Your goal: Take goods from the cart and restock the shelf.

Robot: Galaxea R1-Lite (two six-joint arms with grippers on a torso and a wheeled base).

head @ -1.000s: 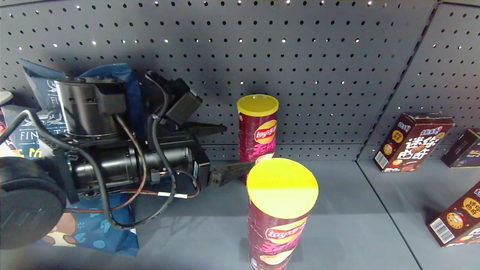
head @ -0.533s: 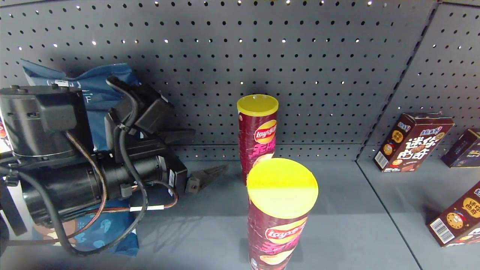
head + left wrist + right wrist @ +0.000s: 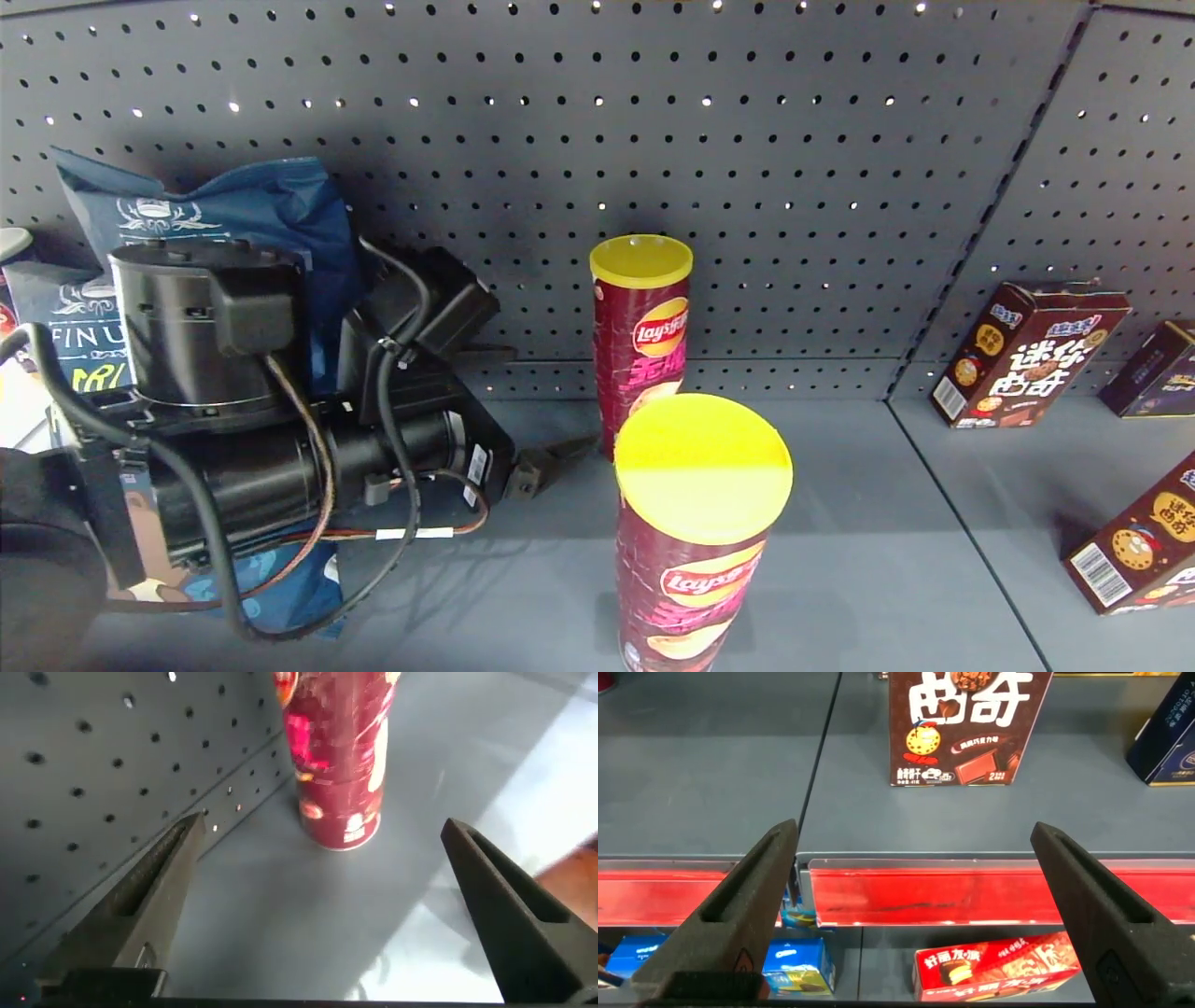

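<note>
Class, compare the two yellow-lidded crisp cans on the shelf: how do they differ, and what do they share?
The rear can stands against the pegboard; the front can stands nearer the front edge of the shelf. The rear can sits just ahead of the open left gripper; the front can stands off to its side. Both are upright, maroon and yellow-lidded.

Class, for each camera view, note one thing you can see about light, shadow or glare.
Head view: bright dots shine through the pegboard holes, and a dark shadow lies on it behind the left gripper. Left wrist view: pale glare on the shelf floor beside the rear can. Right wrist view: soft sheen along the red strip.
</note>
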